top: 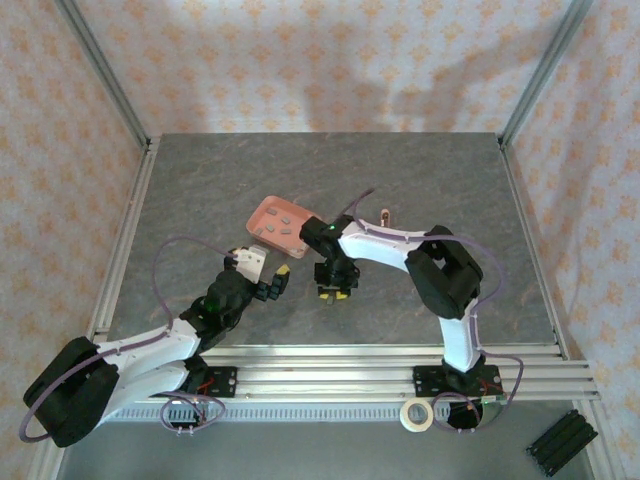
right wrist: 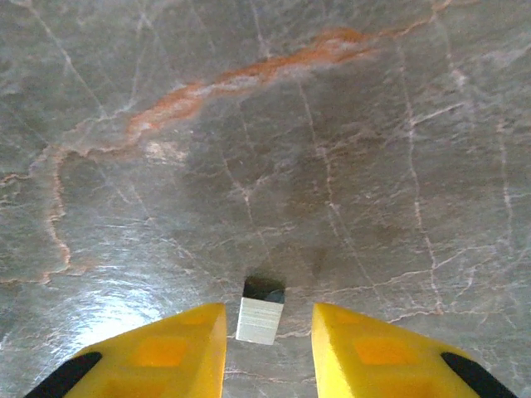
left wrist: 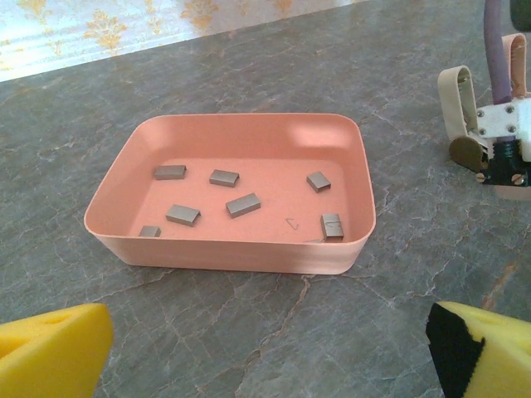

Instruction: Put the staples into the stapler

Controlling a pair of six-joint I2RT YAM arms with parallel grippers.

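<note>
Several small grey staples (left wrist: 242, 205) lie loose in the salmon-pink tray (left wrist: 232, 249), which the top view shows at mid-table (top: 262, 215). My left gripper (left wrist: 265, 348) hovers just in front of the tray with its jaws wide open and nothing between them; it appears from above (top: 275, 280) too. My right gripper (right wrist: 267, 332) points straight down at the table (top: 335, 290). Its yellow fingers (right wrist: 178, 352) stand apart on either side of one staple strip (right wrist: 260, 315) lying on the stone, with a gap on each side. A small pink-and-white stapler (top: 385, 213) sits behind the right arm.
The tabletop is grey marble-patterned stone (top: 200, 200). Aluminium rails (top: 350, 360) run along the near edge. A tape roll (top: 416, 415) and a black block (top: 565, 440) lie in front of the rails. Metal posts (top: 535, 80) frame the back corners.
</note>
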